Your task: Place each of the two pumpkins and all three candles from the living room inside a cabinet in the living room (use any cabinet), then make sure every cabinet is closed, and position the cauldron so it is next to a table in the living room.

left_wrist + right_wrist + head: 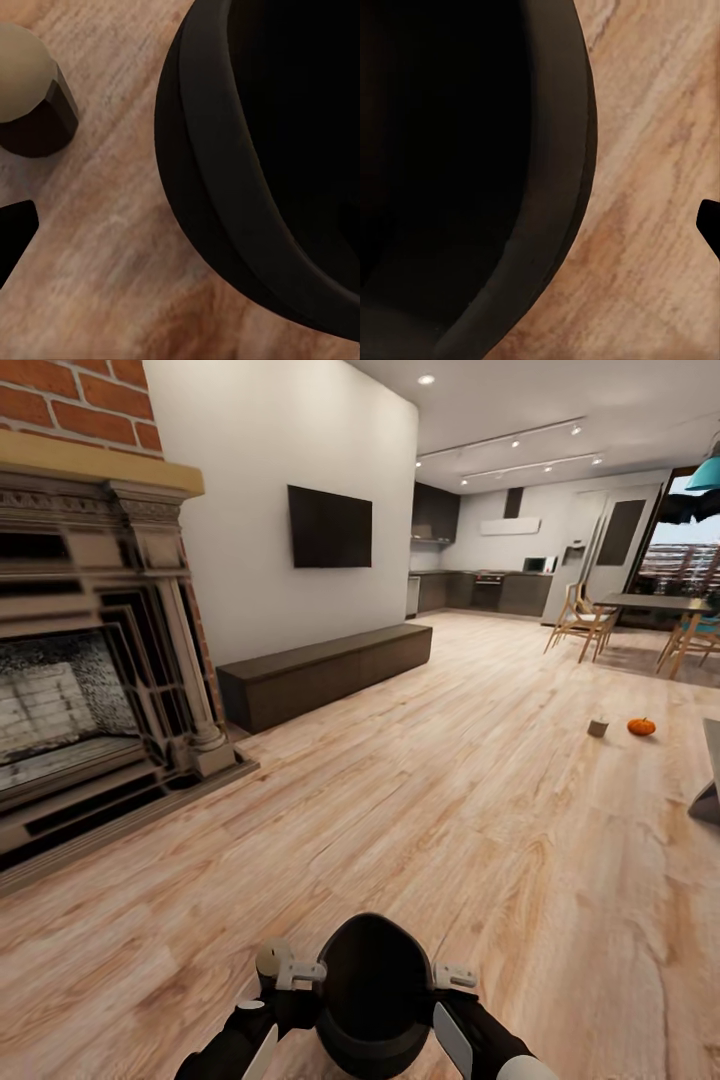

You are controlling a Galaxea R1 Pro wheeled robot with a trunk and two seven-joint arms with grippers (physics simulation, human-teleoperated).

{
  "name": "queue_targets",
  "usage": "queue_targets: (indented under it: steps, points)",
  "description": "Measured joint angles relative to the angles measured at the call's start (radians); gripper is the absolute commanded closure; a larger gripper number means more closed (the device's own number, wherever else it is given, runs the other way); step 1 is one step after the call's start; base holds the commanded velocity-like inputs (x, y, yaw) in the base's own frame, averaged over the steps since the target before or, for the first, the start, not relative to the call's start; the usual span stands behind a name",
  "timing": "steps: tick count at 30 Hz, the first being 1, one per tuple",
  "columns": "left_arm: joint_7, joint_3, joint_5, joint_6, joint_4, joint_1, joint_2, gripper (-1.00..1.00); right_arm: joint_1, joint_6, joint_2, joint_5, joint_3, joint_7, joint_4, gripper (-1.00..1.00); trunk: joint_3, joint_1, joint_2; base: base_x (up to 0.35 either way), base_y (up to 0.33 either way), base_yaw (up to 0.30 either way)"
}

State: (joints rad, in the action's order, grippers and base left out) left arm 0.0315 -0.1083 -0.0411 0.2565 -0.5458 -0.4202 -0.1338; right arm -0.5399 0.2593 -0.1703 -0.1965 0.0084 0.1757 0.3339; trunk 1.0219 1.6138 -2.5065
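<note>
Both grippers flank the black cauldron [372, 1000], their grip unclear, with a pumpkin [641, 727] far across the wooden floor [420, 830].

Brick fireplace [90, 660], wall television [330, 527], plank floor [430, 830], distant kitchen.

My head camera looks forward and down the floor [480, 810]; both wrist cameras sit close over the cauldron [375, 990], shared.

both arms [250, 1040] low (forearms converging), forward
</note>
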Motion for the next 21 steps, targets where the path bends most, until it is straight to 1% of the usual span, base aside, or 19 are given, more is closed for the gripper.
queue_targets:
  steps: [1, 11, 17, 21]
  points:
    - [0.0, 0.0, 0.0, 0.0, 0.0, 0.0, 0.0, -1.0, 0.0, 0.0, 0.0, 0.0, 0.0, 0.0, 0.0, -1.0, 0.004, 0.0, 0.0, 0.0, 0.0, 0.0]
    - [0.0, -0.001, 0.002, 0.0, 0.0, 0.0, 0.0, -1.0, 0.0, -0.001, 0.002, -0.001, -0.002, 0.001, 0.0, -1.0, 0.004, 0.0, 0.0, 0.0, 0.0, 0.0]
    - [-0.001, -0.001, 0.002, 0.0, 0.002, 0.0, 0.0, -1.0, 0.0, -0.001, 0.002, -0.001, -0.003, 0.003, 0.0, -1.0, 0.027, 0.003, -0.002, 0.0, 0.0, 0.0]
    - [0.0, -0.001, 0.004, -0.001, 0.015, 0.0, 0.0, -1.0, 0.0, -0.002, 0.002, -0.001, -0.003, 0.004, 0.0, -1.0, 0.027, 0.003, -0.002, 0.0, 0.0, 0.0]
